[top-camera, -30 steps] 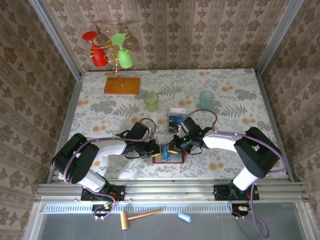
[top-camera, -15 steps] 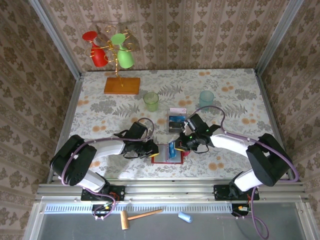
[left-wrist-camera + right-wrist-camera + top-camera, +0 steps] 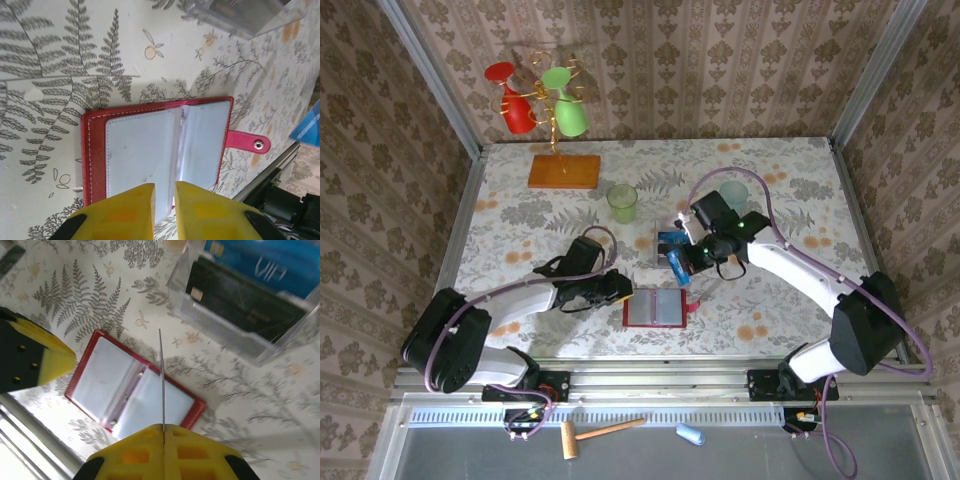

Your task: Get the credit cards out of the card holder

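Note:
The red card holder [image 3: 657, 309] lies open on the table, its grey pockets facing up [image 3: 150, 145], snap tab to the right [image 3: 248, 144]. My right gripper [image 3: 680, 264] hangs above and beyond it, shut on a blue credit card [image 3: 676, 268], which appears as a thin edge-on line [image 3: 162, 375] in the right wrist view. My left gripper [image 3: 620, 292] sits at the holder's left edge, its yellow fingers [image 3: 125, 210] a narrow gap apart over the near pocket. A dark card [image 3: 235, 300] and a blue card [image 3: 265, 260] lie in a clear tray [image 3: 669, 240].
A green cup [image 3: 622, 203] and a teal cup [image 3: 733, 198] stand behind the tray. At the back left an orange wooden base [image 3: 564, 171] carries a stand with a red and a green glass. The metal rail [image 3: 660, 380] borders the table's near edge.
The right gripper has lifted away from the card holder with the blue card, moving up toward the tray. The left gripper has drawn back left and its fingers have parted slightly.

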Motion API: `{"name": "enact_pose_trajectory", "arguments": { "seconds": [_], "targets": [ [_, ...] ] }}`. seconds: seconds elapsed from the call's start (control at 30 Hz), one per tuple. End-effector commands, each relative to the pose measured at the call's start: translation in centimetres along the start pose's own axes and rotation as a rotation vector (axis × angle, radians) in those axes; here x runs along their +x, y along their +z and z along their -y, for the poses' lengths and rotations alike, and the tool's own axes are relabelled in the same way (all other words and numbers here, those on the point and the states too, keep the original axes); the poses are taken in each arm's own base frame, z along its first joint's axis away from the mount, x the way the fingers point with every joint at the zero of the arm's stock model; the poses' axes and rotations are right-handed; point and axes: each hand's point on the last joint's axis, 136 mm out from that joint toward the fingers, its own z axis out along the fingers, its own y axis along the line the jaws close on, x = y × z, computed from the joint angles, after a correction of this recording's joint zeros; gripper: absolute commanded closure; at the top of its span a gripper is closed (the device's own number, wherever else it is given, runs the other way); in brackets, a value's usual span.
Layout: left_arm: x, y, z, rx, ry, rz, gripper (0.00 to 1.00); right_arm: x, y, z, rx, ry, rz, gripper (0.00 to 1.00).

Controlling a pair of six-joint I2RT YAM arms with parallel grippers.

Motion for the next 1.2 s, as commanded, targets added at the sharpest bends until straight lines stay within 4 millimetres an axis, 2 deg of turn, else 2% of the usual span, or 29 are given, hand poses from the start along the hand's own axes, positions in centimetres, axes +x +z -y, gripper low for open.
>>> {"name": "enact_pose_trajectory", "arguments": {
  "seconds": [0.0,0.2,0.53,0.73,1.17],
  "targets": [
    [-0.2,-0.7,-0.7,-0.014,0.014,0.024,0.81,1.1,-0.3,2.1,0.109,-0.272,-0.132,1.0],
    [-0.4,-1.2,-1.2,-0.014,0.004,0.039,0.81,-1.4,-0.4,2.7,0.139,-0.552,-0.196,1.0],
    [-0.6,-1.5,-2.0,-0.016,-0.015,0.058,0.8,-4.3,0.3,3.8,0.153,-0.843,-0.33,1.0],
    [-1.0,-1.6,-2.1,-0.01,-0.023,0.061,0.8,-6.1,1.0,4.4,0.144,-0.897,-0.364,1.0],
    [-2.0,-2.2,-2.2,-0.005,-0.034,0.082,0.8,-7.6,2.8,5.6,0.087,-0.929,-0.42,1.0]
  ]
}}
